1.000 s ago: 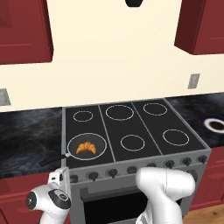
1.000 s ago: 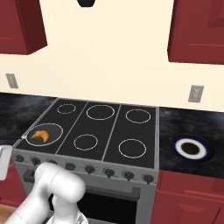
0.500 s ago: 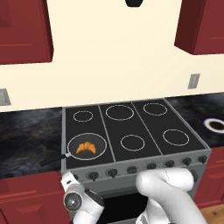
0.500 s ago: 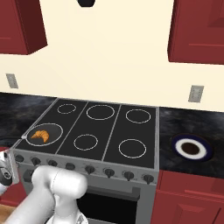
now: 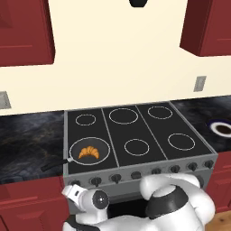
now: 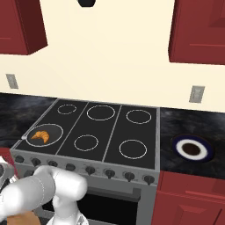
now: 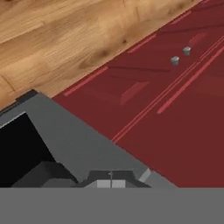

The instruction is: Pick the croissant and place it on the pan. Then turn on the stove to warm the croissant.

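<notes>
The gripper [image 7: 111, 183] hangs low before the stove [image 5: 135, 173] front, facing red cabinet doors [image 7: 175, 109] and wood floor [image 7: 65, 39]; whether its jaws are spread I cannot tell. Beyond the knob row, the croissant [image 5: 89, 153] lies in the pan [image 5: 104, 145] on the front-left burner. Other burners lie bare.

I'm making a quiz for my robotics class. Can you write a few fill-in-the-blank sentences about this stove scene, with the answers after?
1. The croissant lies in the ____.
2. The pan sits on the front-____ burner of the stove, seen from the robot.
3. The stove has ____ ring burners in all.
4. On the counter right of the stove stands a dark ____ with a white ring.

Missing words: pan; left; six; plate
</notes>
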You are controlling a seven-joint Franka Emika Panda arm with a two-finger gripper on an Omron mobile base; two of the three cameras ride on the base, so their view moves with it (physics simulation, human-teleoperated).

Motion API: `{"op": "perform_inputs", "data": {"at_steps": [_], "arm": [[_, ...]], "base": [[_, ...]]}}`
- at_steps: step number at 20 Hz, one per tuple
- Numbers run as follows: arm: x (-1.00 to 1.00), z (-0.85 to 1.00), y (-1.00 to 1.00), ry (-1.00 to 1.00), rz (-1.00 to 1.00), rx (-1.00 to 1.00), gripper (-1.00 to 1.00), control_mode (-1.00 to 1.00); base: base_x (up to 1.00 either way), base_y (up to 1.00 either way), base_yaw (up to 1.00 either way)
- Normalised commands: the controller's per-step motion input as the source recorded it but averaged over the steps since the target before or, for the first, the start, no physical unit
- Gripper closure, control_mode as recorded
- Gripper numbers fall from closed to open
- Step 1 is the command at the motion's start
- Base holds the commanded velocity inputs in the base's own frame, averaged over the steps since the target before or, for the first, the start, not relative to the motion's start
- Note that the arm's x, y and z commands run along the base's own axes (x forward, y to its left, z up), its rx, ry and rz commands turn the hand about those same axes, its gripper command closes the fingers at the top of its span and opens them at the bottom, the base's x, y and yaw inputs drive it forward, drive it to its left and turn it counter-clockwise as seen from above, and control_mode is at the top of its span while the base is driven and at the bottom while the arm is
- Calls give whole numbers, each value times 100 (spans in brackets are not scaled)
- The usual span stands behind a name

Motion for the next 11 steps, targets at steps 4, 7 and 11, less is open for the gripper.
{"op": "perform_inputs", "data": {"at_steps": [4, 7, 11], "arm": [[-26, 97, 24, 9, 42, 0, 100, -100], [-55, 93, -12, 2, 37, 0, 100, -100], [-61, 81, -53, 1, 27, 4, 100, -100]], "base": [[0, 0, 0], [0, 0, 0], [0, 0, 0]]}}
